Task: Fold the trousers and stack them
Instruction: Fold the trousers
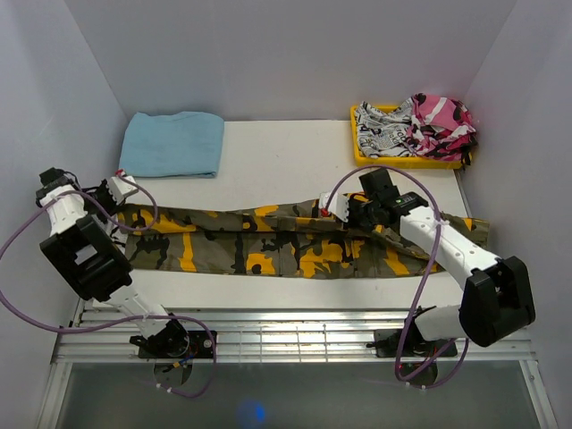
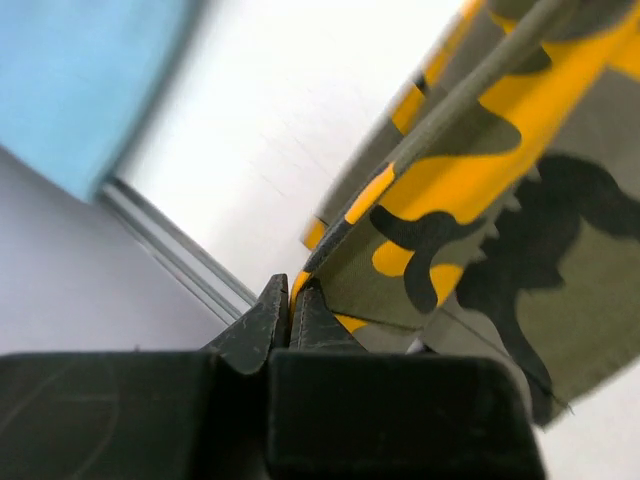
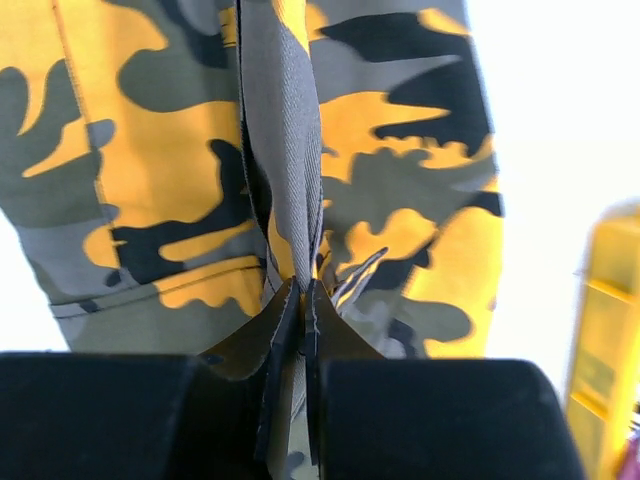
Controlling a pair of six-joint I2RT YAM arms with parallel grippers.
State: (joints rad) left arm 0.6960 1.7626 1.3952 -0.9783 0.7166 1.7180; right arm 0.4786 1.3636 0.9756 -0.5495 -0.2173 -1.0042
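"Olive, orange-yellow and black camo in woven cloth: those long cargo trousers (image 1: 268, 243), where exactly are they lying?" (poster one)

"Stretched out lengthwise across the middle of the white table (image 1: 286, 152), one end at the left edge and the other running out to the right edge. Mostly flat, with a raised crease along the far side." (poster two)

"And the tools, are they gripping anything?" (poster one)

"Yep, both. The left tool (image 2: 290, 300) is pinched tight on the corner of the trousers' left end; in the wrist view you can see an orange edge caught right between the tips. The right tool (image 3: 303, 300) is clamped on a grey-olive ridge of fabric at the far edge, a bit right of the middle, and the ridge runs straight into the closed tips." (poster two)

"Anything else around?" (poster one)

"A folded light blue towel (image 1: 174, 143) sits at the back left, near the trousers but not touching them. At the back right there's a yellow plastic tray (image 1: 361, 152) holding a pink, black and white camo garment (image 1: 442, 121) next to a black-and-white printed garment (image 1: 384, 130)." (poster two)
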